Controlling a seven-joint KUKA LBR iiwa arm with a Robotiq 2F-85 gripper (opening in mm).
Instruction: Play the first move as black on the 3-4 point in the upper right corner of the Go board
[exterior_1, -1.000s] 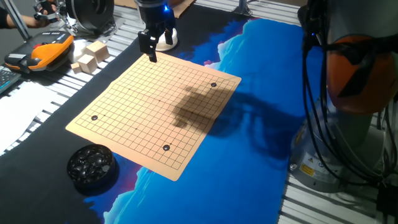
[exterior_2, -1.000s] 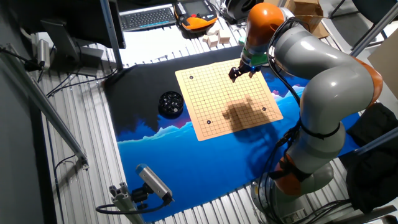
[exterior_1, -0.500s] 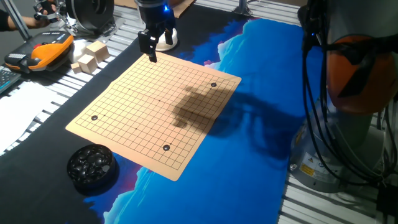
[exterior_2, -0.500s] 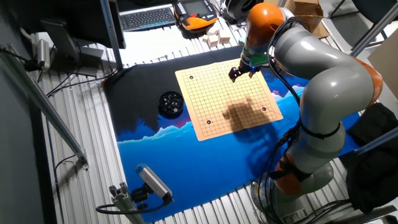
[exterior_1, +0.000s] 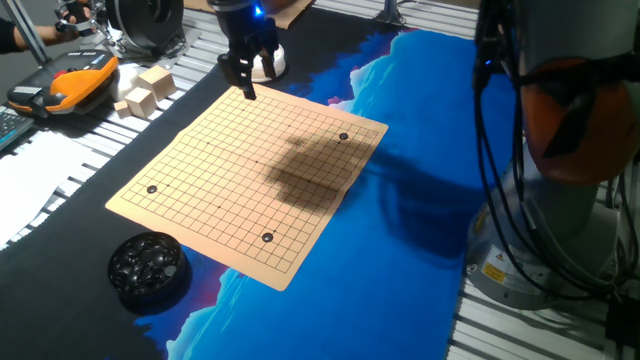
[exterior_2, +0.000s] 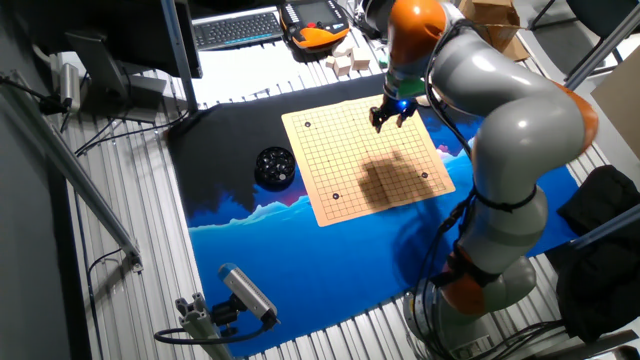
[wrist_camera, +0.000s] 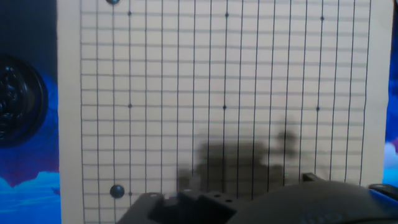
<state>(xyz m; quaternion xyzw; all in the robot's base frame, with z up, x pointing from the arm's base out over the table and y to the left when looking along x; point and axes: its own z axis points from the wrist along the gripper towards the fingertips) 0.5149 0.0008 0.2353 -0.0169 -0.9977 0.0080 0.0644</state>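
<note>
A desk (exterior_1: 420, 120) draped in a blue and black cloth carries the work, with a keyboard, wooden blocks and an orange handset crowded along its far side. The grey and orange arm (exterior_2: 510, 130) arches over it from its base at the desk's edge and casts a dark shadow on the middle of the Go board (exterior_1: 250, 180).

The board lies flat as a tan grid, and three black stones already sit near three of its corners. The bowl of black stones (exterior_1: 148, 268) stands on the cloth just off the board's near corner in one fixed view, well apart from the claw (exterior_1: 240, 78).

The claw hangs point-down above the middle part of the board, whose fourth corner is the only one without a stone. Its fingers are still fairly wide apart, too wide to pinch a stone; the hand view shows only blurred dark housing at its lower edge.

The target point lies well off to the side of the claw, a few lines in from that bare corner. The supply lies diagonally across the whole board.
</note>
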